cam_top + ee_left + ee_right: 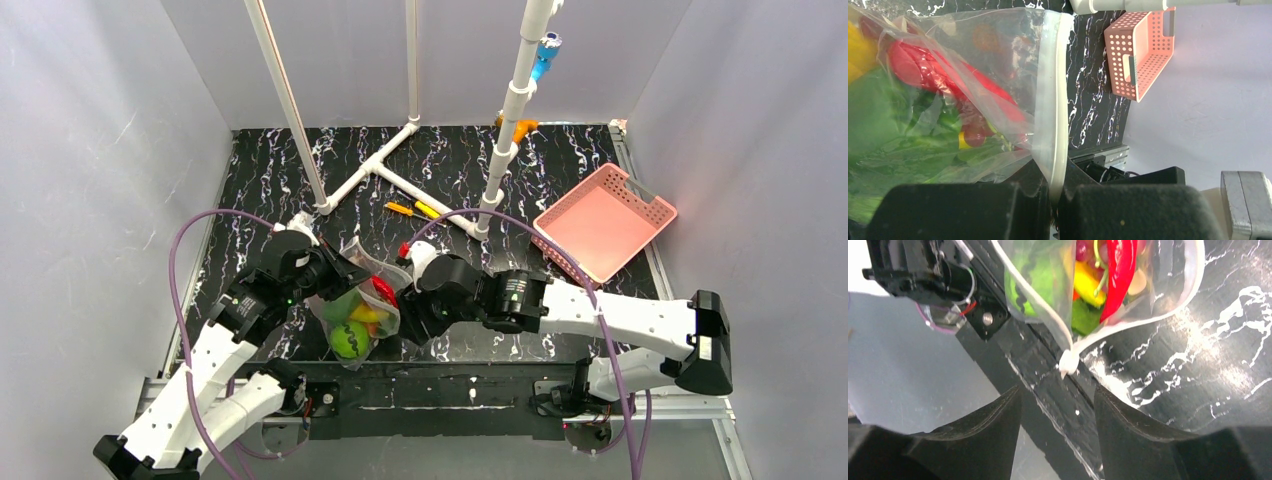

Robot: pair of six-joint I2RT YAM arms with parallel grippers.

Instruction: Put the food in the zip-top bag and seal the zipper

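The zip-top bag (358,300) lies near the table's front edge between the two arms. It holds the food: a green round fruit (348,338), a red pepper (384,291) and yellow pieces. My left gripper (345,270) is shut on the zipper (1050,100), which runs up from between its pads (1057,185). Behind the plastic I see the red pepper (923,65), green fruit (878,110) and grapes (973,135). My right gripper (415,325) is open, its jaws wide apart (1058,400) just below the bag's corner (1069,362) and not touching it. The pepper (1118,275) shows inside the bag.
A pink perforated basket (603,220) stands at the right and also shows in the left wrist view (1140,47). A white pipe frame (400,165) stands at the back middle, with small yellow and orange tools (412,209) beside it. The table's front rail (1048,370) is under the bag's corner.
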